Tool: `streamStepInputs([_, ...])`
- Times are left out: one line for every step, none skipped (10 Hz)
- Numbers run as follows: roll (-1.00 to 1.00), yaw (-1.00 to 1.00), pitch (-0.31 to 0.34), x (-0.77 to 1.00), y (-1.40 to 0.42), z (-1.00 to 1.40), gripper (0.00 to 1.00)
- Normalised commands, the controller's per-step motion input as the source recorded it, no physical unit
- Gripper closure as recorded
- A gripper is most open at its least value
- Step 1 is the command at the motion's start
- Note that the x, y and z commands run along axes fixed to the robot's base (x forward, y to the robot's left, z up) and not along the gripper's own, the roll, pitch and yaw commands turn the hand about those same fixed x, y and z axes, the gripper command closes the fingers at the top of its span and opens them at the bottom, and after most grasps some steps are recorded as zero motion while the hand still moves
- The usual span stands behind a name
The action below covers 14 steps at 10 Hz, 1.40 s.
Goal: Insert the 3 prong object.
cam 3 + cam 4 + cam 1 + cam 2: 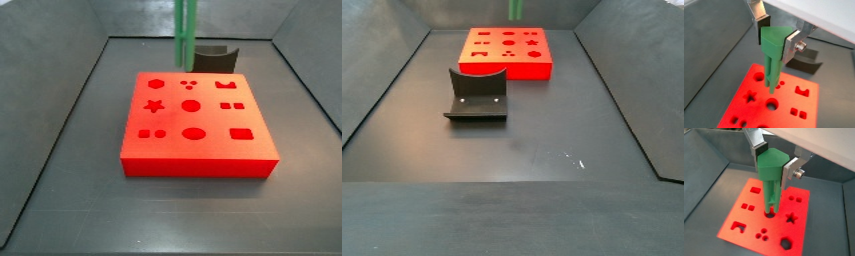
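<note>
My gripper (776, 39) is shut on the thick head of the 3 prong object (772, 60), a long bright green peg that hangs straight down; both wrist views show it (769, 185). Its tip hovers over the red block (794, 102) with shaped holes, well above the top face near a round hole (769, 214). The three-dot hole (763, 233) lies a short way off. In a side view the peg (186, 35) comes down from the top edge over the block's far side (201, 130). The gripper itself is out of both side views.
The dark grey curved holder (214, 58) stands just behind the block, and it shows nearer the camera in a side view (476, 95). The red block (505, 50) sits at the far end of the dark bin floor. Sloped grey walls (74, 90) ring the floor.
</note>
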Motion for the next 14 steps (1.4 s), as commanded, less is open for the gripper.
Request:
streamStepInputs([0.00,-0.55,0.070,0.38,0.42,0.00,1.00])
streamStepInputs([0.03,-0.66,0.113,0.29,0.32,-0.04,1.00])
streamStepInputs([0.04,-0.81,0.114,0.07,0.19,-0.07,1.00])
streamStepInputs([0.05,-0.84,0.107,0.02,0.14,-0.08,1.00])
streamStepInputs([0.13,-0.80,0.131,0.00,0.10,-0.12,1.00])
streamStepInputs([0.17,-0.77,0.140,0.00,0.08,-0.11,1.00])
streamStepInputs([0.07,-0.67,0.043,0.00,0.30,-0.25,1.00])
streamStepInputs([0.02,-0.02,0.000,0.00,0.07,-0.16,1.00])
streamStepInputs([0.02,0.00,-0.013,0.00,-0.04,-0.04,1.00])
streamStepInputs([0.00,0.00,-0.044,0.00,0.00,-0.14,1.00])
streamStepInputs([-0.07,0.13,-0.126,0.00,0.01,-0.34,1.00])
streamStepInputs([-0.04,0.39,-0.044,0.25,0.00,-0.15,1.00])
streamStepInputs([0.03,0.41,0.000,0.41,0.00,-0.02,1.00])
streamStepInputs([0.13,0.20,0.074,0.46,0.01,0.00,1.00])
